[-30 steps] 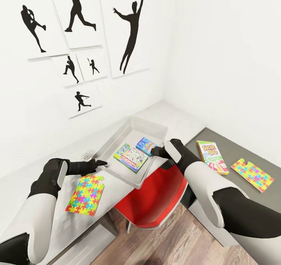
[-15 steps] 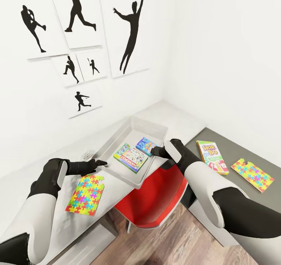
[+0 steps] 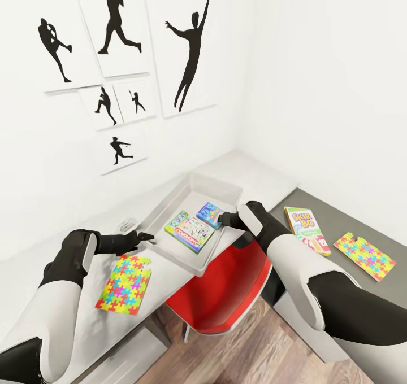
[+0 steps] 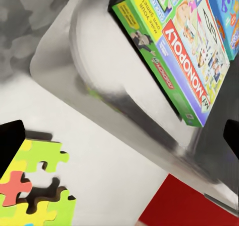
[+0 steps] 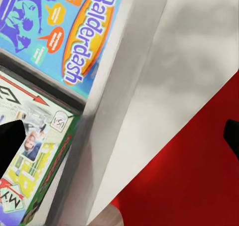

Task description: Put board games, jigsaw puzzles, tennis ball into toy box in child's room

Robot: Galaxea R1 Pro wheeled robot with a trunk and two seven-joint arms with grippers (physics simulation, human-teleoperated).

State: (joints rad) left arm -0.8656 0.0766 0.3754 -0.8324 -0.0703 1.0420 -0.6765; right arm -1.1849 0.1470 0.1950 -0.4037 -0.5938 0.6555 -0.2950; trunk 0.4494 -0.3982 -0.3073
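Observation:
The toy box [image 3: 219, 184] sits on the pale table [image 3: 251, 169] and holds two board games, a green-edged Monopoly box [image 3: 189, 232] [image 4: 191, 61] [image 5: 35, 151] and a blue Balderdash box [image 3: 209, 214] [image 5: 64, 32]. A Skip-Bo box [image 3: 306, 230] and one jigsaw puzzle [image 3: 364, 255] lie on the lower dark grey section. Another jigsaw puzzle [image 3: 124, 283] [image 4: 27, 186] lies left of the box. My left gripper [image 3: 148, 236] [image 4: 119, 139] hovers open at the box's left rim. My right gripper [image 3: 221, 219] [image 5: 121, 139] hangs open over its right rim. The tennis ball and the bed are out of view.
A red chair [image 3: 226, 293] [image 4: 184, 211] [image 5: 199, 161] is tucked under the table just below the toy box. A small pale object [image 3: 125, 224] lies by the box's left corner. White walls with black silhouette posters [image 3: 189, 51] close off the far side.
The whole head view has shifted slightly, so the camera moved. Both arms and all the toys keep their places.

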